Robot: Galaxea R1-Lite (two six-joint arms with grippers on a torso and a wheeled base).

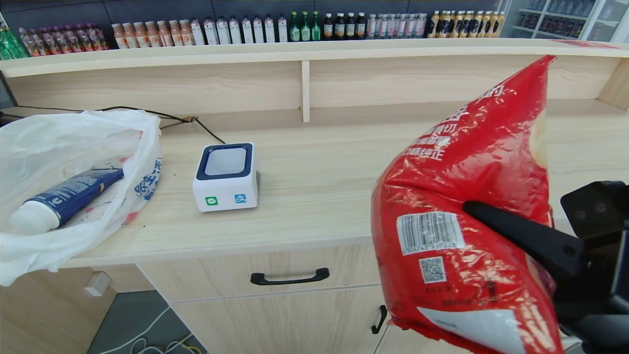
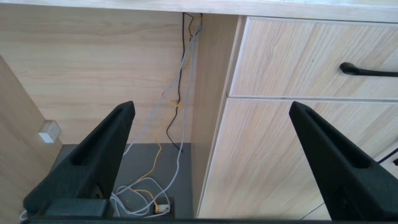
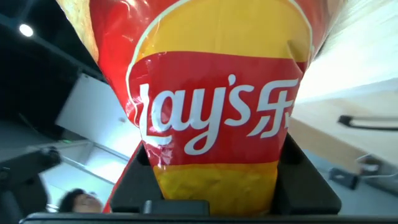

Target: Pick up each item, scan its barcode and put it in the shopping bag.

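I log: crinkly, glossy red crisp bag, pinched in my right jaws; left jaws wide apart, empty; boxy white scanner on wood-grain bench.

Red crinkled film crisp bag: high gloss, strong glare on creases. White barcode patch on it looks flatter, less shiny. Front face in right wrist view has the same glossy film.
Right gripper, left gripper: black plastic fingers, matt, smooth.
White translucent thin-plastic shopping bag: wrinkled, soft sheen.
Blue-and-white plastic tube inside it: smooth, semi-gloss.
White square plastic scanner box: smooth, satin. Top window w/ dark blue surround is glossy.
Pale wood-grain countertop: matt, smooth. Laminate or veneer, can't tell.
Cabinet fronts: same finish.
Black drawer handle: matt, material unclear.
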